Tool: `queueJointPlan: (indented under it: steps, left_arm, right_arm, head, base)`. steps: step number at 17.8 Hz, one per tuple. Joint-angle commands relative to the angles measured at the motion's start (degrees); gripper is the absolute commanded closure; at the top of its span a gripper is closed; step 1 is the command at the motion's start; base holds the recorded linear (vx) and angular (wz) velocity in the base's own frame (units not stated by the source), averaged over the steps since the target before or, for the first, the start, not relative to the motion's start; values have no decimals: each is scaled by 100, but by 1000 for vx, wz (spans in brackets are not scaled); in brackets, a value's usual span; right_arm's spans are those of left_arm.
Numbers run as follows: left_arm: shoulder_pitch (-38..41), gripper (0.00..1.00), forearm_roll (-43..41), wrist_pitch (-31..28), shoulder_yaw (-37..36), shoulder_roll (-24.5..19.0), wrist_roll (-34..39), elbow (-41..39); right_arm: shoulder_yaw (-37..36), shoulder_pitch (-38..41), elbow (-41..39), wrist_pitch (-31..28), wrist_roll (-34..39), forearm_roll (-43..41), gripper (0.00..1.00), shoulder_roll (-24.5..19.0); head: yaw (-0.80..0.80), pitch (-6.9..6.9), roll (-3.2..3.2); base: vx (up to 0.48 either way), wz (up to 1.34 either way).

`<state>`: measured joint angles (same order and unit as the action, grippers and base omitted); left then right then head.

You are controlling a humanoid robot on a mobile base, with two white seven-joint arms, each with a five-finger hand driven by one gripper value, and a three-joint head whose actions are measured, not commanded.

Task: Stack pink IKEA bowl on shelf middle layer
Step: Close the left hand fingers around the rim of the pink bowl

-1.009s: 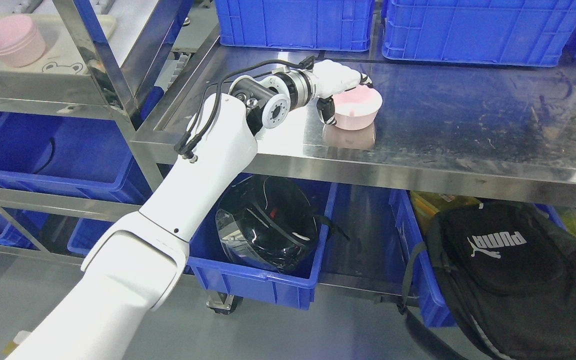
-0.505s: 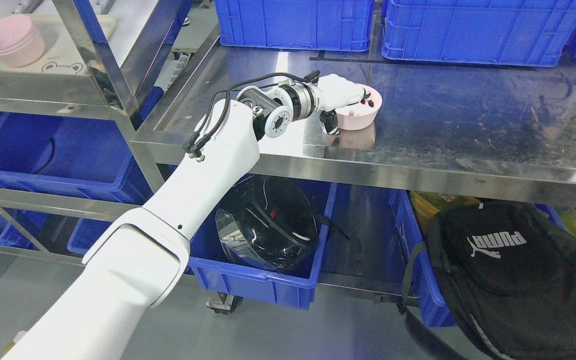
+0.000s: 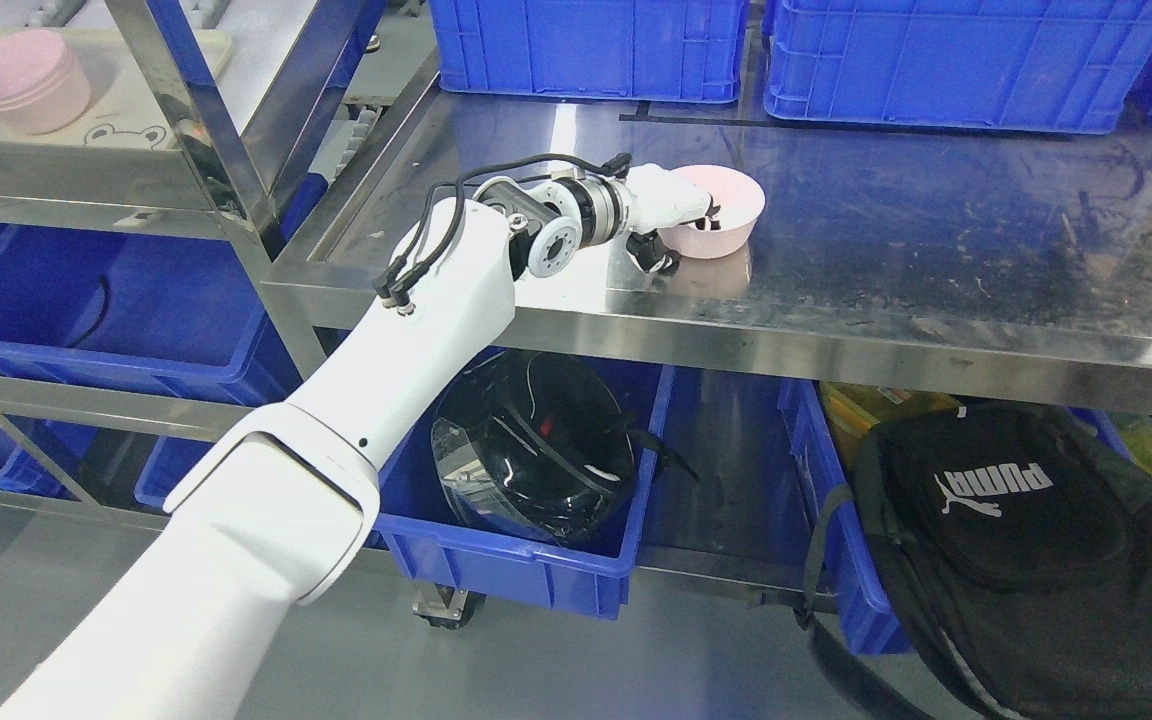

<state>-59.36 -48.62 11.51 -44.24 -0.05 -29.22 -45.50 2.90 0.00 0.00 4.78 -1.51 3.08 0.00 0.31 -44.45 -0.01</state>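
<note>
The left robot hand [image 3: 674,208] holds the pink bowl [image 3: 718,210] on the worktop [image 3: 936,250]; next, lift it.

The steel desk [image 3: 886,250] in front of me carries a pink bowl [image 3: 721,205] near its left front, with my left hand [image 3: 671,205] gripping its near rim, fingers hooked inside and thumb against the outer wall. Two blue crates [image 3: 586,45] [image 3: 946,60] stand side by side along the desk's far edge. To my left, the shelf [image 3: 86,165] bears a pale tray [image 3: 136,110], and a stack of pink bowls [image 3: 26,80] sits on that tray, well apart from the bowl I hold.
</note>
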Motion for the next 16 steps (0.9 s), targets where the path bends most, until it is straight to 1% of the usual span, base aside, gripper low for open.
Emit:
queueJointPlan:
  steps: [1, 4, 8, 10, 13, 16]
  left_arm:
    - [-40, 49, 11, 9, -199, -95, 30, 454]
    - [-40, 66, 28, 9, -199, -95, 75, 463]
    - [-40, 82, 55, 9, -137, -95, 92, 454]
    - [-49, 90, 99, 35, 73, -95, 153, 367]
    - [-84, 96, 99, 316, 722, -95, 320, 226]
    - [-67, 96, 134, 369, 1468, -95, 303, -133]
  right_arm:
    - [0, 132, -100, -4, 2, 0, 0, 100]
    - [0, 132, -100, -4, 2, 0, 0, 100]
    - [0, 132, -100, -4, 2, 0, 0, 100]
    - [0, 132, -100, -4, 2, 0, 0, 100]
    - [0, 132, -100, -4, 2, 0, 0, 100]
    - [0, 132, -100, -4, 2, 0, 0, 100]
  head:
    - [0, 0, 0]
    - [0, 0, 0]
    - [0, 0, 0]
    - [0, 0, 0]
    - [0, 0, 0]
    - [0, 0, 0]
  base:
    - [0, 0]
    - [0, 0]
    - [0, 0]
    - [-5, -15]
    - [-3, -13]
    - [0, 0]
